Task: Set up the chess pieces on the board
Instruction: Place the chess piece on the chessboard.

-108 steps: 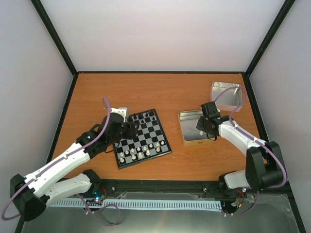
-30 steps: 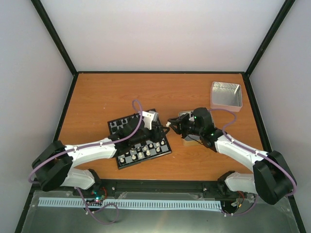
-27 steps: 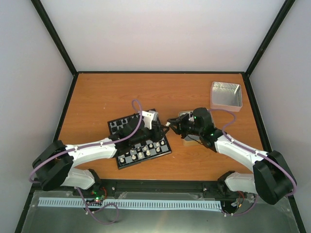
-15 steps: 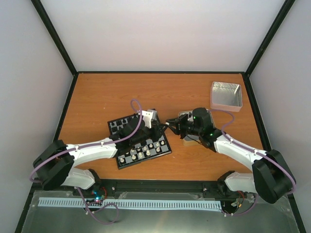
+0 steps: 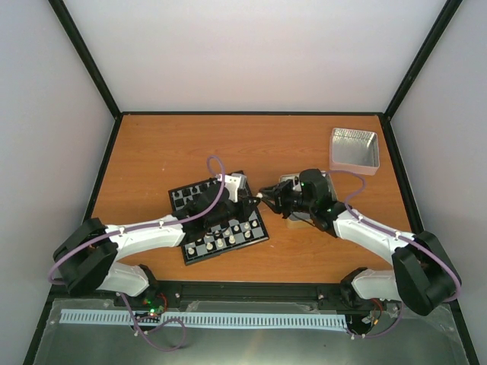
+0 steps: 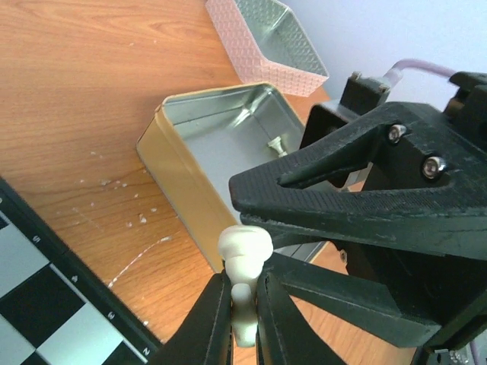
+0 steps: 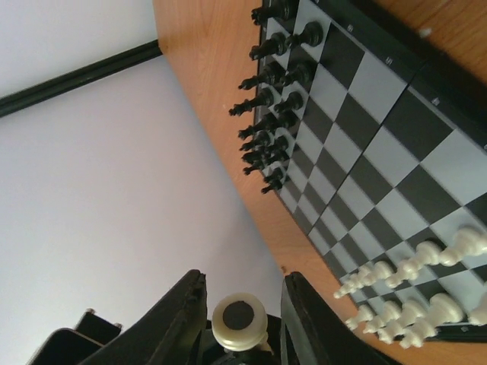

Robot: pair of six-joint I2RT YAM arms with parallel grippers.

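— Chess pieces (image 5: 221, 242): where are they, from above?
— Cream ones stand on the near rows of the board (image 5: 227, 252) on the desk (image 5: 190, 144). Both my arms stretch low and inward. My left claw (image 5: 255, 200) and right claw (image 5: 265, 195) meet just off its right edge.
— Left wrist?
— My left claw is clenched on one cream piece (image 6: 244, 247) by its stem. The board's rim marks are too small to read.
— Right wrist?
— That piece's base sits between my right fingers (image 7: 190, 312), which stand clear of it: released.
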